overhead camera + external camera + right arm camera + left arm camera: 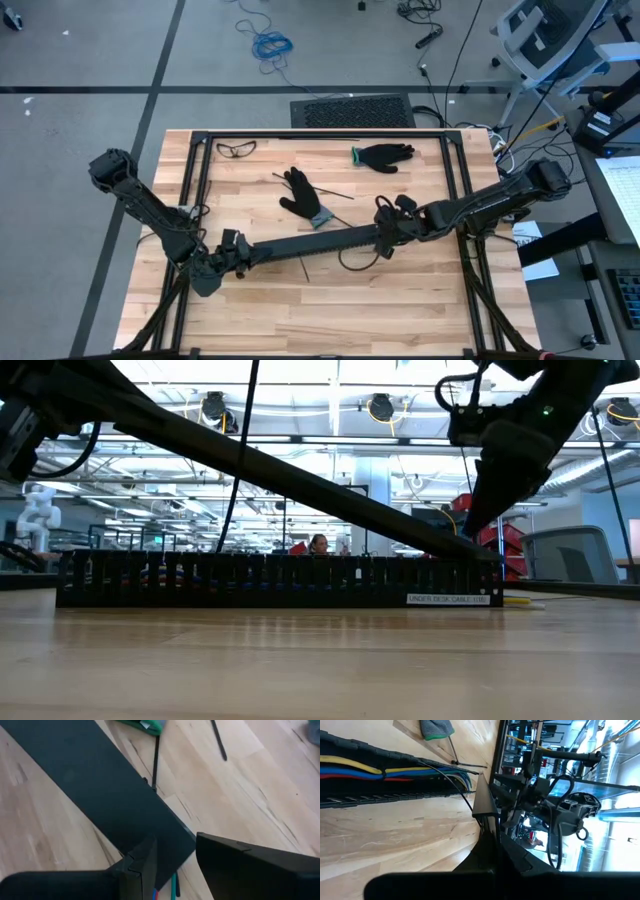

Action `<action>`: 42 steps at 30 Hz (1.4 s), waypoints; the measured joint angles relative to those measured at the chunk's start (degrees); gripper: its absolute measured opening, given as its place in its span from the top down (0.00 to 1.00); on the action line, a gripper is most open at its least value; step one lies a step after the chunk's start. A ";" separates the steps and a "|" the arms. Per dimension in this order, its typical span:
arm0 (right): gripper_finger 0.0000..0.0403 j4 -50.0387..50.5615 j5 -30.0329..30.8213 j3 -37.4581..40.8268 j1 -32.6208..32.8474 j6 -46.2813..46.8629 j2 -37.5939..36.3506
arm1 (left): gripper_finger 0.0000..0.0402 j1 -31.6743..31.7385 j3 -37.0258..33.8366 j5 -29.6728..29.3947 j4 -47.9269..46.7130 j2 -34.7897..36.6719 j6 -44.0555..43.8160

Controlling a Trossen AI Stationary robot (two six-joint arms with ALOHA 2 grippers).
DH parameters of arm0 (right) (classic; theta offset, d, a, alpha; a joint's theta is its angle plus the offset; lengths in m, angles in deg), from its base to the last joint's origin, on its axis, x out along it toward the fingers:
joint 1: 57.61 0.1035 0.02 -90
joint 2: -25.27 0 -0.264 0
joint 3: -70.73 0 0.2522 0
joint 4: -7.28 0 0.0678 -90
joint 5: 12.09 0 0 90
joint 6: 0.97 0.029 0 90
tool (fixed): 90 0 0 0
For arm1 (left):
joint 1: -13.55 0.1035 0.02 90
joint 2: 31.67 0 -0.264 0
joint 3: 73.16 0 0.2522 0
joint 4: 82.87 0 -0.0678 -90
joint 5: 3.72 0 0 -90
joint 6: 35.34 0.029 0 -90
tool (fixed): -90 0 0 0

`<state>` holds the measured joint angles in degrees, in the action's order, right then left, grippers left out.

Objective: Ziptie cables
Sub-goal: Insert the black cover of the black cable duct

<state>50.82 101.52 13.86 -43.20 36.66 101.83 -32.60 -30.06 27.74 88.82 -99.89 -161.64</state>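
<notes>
A long black slotted cable tray lies across the table's middle, and the low view shows it standing flat. Inside it run the cables, yellow, blue, red and green; a bit of them shows under the right gripper. A flat black lid strip slants over the tray, high at its left end and low at its right. My left gripper is at the lid's left end and my right gripper at its right end, the left shut on it, the right part open. My left gripper holds the lid's left end, which I see edge-on running away from the fingers. That end is lifted well clear of the tray. The fingers themselves hide the exact place of contact. My right gripper comes down from above onto the lid's right end, one finger over the strip's flat top, the other past its end corner. This end sits low, at the tray's right end.
Two black gloves and safety glasses lie on the far half of the table. Thin black sticks lie near the tray, and a black cord loop on its near side. Black frame rails run along the table's sides.
</notes>
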 joint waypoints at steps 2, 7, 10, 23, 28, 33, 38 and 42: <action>0.69 -0.46 0.01 0.00 -0.03 0.01 0.80 | 0.99 0.02 0.00 0.00 0.01 0.00 0.02; 0.69 -1.48 0.03 0.02 -0.04 0.01 2.78 | 0.99 0.02 0.00 0.02 -0.02 0.00 0.09; 0.69 -1.92 0.09 0.02 -0.04 -0.18 3.28 | 0.99 0.02 0.00 0.02 -0.07 0.00 0.09; 0.69 -1.97 0.02 0.02 -0.04 -0.31 3.30 | 0.99 0.02 0.00 1.08 -2.86 0.00 -0.92; 0.69 -1.92 -0.12 0.02 -0.04 -0.57 3.30 | 0.99 0.07 0.00 1.65 -3.38 0.00 -0.92; 0.69 -1.77 -1.39 0.02 -0.04 -0.84 3.30 | 0.99 0.07 0.01 2.91 -5.11 0.00 -0.98; 0.69 -1.71 -1.48 0.04 -0.04 -0.84 3.30 | 0.99 0.58 0.02 3.61 -5.81 0.00 -1.03; 0.69 -2.28 -1.60 0.63 -0.05 -0.80 4.34 | 0.99 1.27 0.02 4.72 -6.44 0.00 -0.92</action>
<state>48.55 99.92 14.49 -43.25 35.87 106.16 -31.32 -30.04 32.46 82.38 -99.89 -162.56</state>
